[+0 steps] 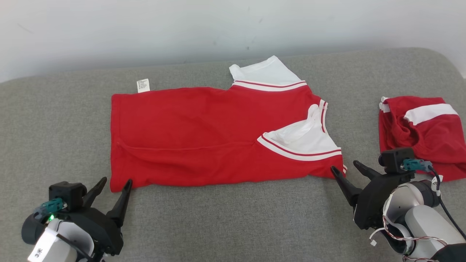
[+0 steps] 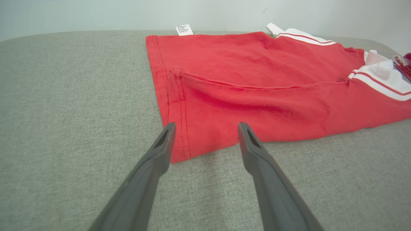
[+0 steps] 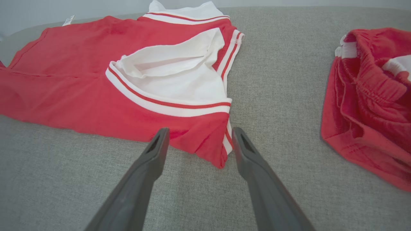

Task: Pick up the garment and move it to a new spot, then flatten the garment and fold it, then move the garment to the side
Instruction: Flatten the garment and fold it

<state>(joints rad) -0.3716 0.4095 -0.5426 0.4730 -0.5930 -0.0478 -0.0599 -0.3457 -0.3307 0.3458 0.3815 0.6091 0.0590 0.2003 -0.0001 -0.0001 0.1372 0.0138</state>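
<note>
You had the left gripper [image 1: 117, 179] and right gripper [image 1: 343, 165] both gaping empty at the near corners of the garment [image 1: 204, 138], limp, light cloth probably best pinched right there.

You see the whole garment [image 1: 204, 138] from above through the head camera. The left wrist camera sits low, close to its hem corner; the right, low beside its sleeve corner. All three share its red body.
</note>
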